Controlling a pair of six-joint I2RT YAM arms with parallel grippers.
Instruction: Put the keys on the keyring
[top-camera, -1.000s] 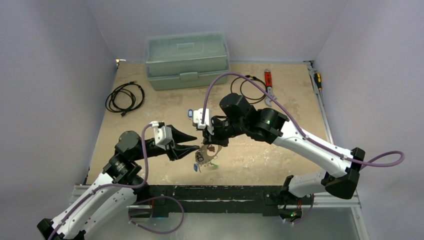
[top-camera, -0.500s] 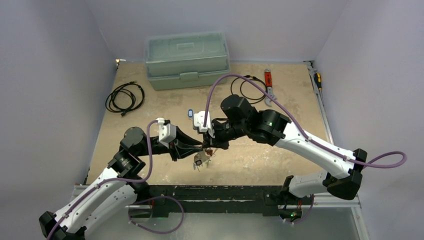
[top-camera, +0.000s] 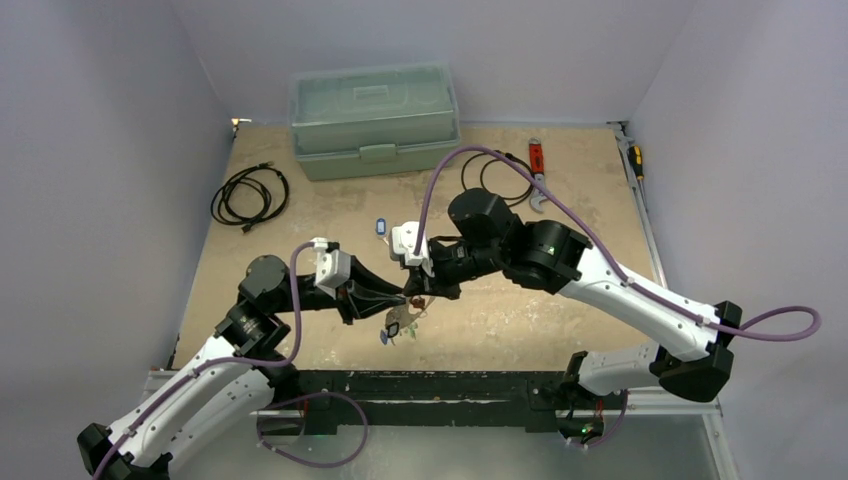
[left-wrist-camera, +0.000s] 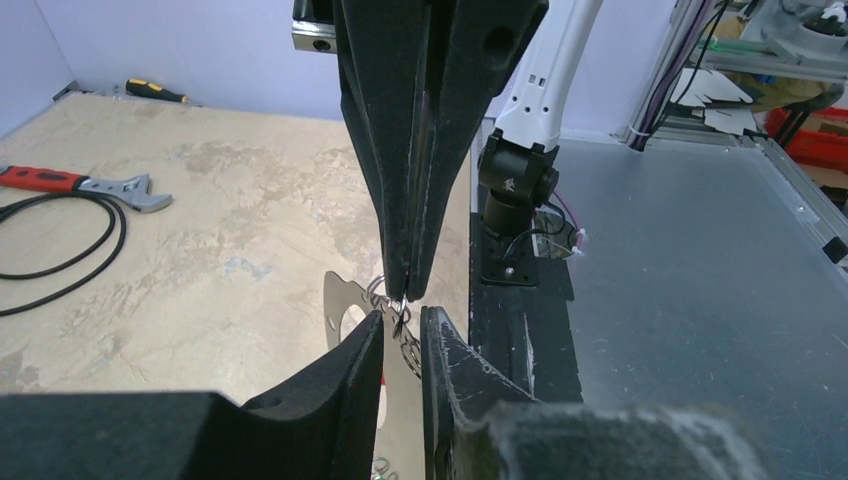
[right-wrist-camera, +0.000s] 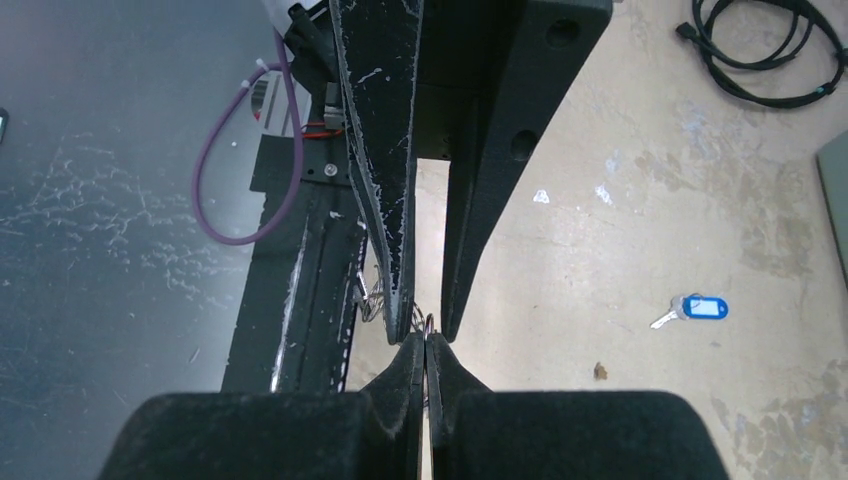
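While the right gripper (right-wrist-camera: 427, 345) held its fingers pressed together on the keyring (right-wrist-camera: 428, 322), only a small arc of that thin silvery loop showed above its tips in the right wrist view. Facing it tip to tip, the left gripper (left-wrist-camera: 402, 318) had its fingers a narrow gap apart, one on each side of the right gripper's closed tips. Whether either finger touched the ring could not be told.

In the left wrist view small linked rings (left-wrist-camera: 406, 345) hung in that gap. A flat silvery plate (left-wrist-camera: 338, 305) showed just beside and partly behind the left finger.

From above, both grippers met over the near middle of the surface (top-camera: 330, 215). A small cluster (top-camera: 392, 328) dangled beneath them, its pieces too small to tell apart there.

One blue-headed key (top-camera: 380, 227) lay flat on the surface by itself, farther back than the grippers and apart from the ring. A pale green toolbox (top-camera: 373, 120) stood shut at the far edge. A coiled black cable (top-camera: 250, 195) lay to the left, and a red-handled wrench (top-camera: 537, 162) lay at the far right.
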